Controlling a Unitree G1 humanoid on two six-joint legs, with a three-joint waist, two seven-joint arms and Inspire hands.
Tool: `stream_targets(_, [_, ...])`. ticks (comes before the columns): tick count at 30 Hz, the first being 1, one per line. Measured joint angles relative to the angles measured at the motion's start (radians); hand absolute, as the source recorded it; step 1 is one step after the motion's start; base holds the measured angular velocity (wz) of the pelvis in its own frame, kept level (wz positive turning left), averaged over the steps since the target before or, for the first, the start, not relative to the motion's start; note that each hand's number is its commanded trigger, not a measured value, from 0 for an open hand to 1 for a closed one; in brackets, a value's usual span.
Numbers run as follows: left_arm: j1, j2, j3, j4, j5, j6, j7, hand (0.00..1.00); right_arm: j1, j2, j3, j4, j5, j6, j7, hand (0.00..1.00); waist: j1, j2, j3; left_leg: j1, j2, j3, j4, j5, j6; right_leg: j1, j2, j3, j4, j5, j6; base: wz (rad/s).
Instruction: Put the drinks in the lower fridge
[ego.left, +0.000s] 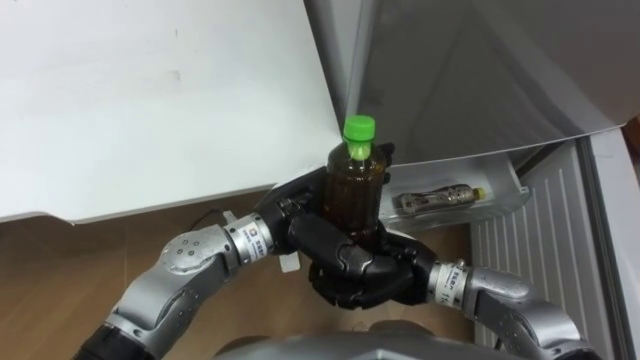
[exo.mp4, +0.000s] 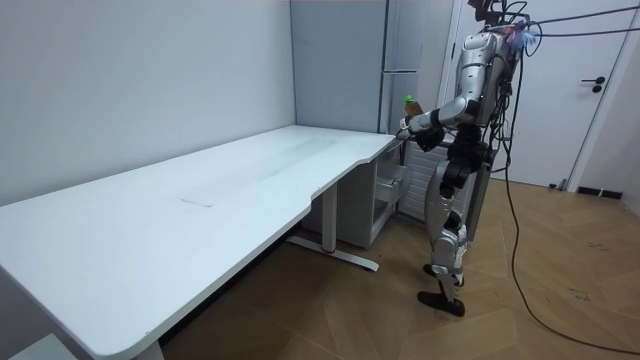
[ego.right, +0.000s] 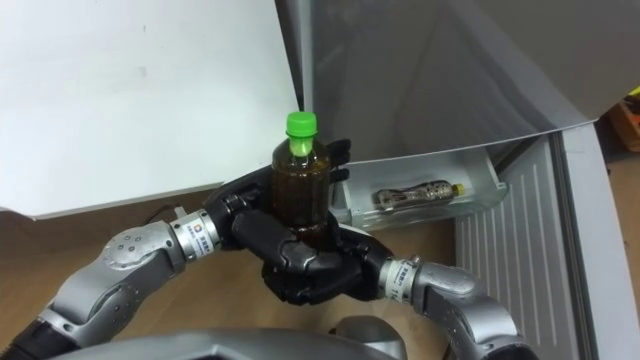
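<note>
Fingers (ego.left: 340, 262) of the right hand (ego.left: 385, 275) grip an upright brown, green-capped bottle (ego.left: 352, 190) before the grey fridge (ego.left: 450, 70), white bench (ego.left: 150, 100) beside it, wooden floor (ego.left: 60, 270) below.

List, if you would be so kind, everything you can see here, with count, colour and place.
held bottle: one, dark drink with a green cap, upright in front of the fridge
lying bottle: one, dark, on its side in the clear bin
clear bin: one, transparent, in the open lower fridge
fridge: one, grey, past the desk's end
desk: one, white, at the robot's left
floor: wood brown, below the desk
room door: one, white, at the room view's right
left hand: dark, open beside the held bottle
right hand: dark, curled round the held bottle's base
</note>
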Motion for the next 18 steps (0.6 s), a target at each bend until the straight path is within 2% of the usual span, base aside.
stream_targets(5, [0.0, -0.001, 0.0, 0.003, 0.001, 0.0, -0.001, 0.0, 0.0, -0.001, 0.0, 0.0, 0.0, 0.0, 0.0, 1.0, 0.001, 0.005, -0.0027, 0.0, 0.0, 0.001, 0.0, 0.0, 0.0, 0.0, 0.0, 0.001, 0.001, 0.0, 0.0, 0.0])
stream_targets(11, [0.0, -0.007, 0.001, 0.037, 0.012, -0.004, -0.007, 0.0, 0.003, -0.005, 0.005, 0.0, -0.003, 0.02, -0.013, 1.0, 0.008, 0.01, -0.0046, 0.001, 0.0, 0.001, -0.002, 0.0, 0.0, 0.0, 0.002, 0.003, 0.003, 0.0, 0.0, 0.0])
stream_targets(15, [0.001, -0.007, -0.001, 0.05, 0.068, -0.032, -0.009, 0.0, 0.003, -0.004, 0.008, 0.0, -0.02, 0.02, -0.03, 1.0, 0.004, 0.01, -0.0036, -0.001, 0.0, 0.001, -0.008, 0.0, 0.0, -0.001, 0.001, 0.003, 0.003, 0.0, 0.0, 0.0])
stream_targets(18, [0.003, -0.006, -0.003, 0.068, 0.102, -0.068, -0.009, 0.0, 0.005, -0.005, 0.009, 0.0, -0.031, 0.02, -0.031, 1.0, -0.001, 0.009, -0.002, 0.003, -0.001, 0.002, -0.016, 0.0, 0.0, -0.001, 0.001, 0.004, 0.0, 0.0, 0.0, 0.0])
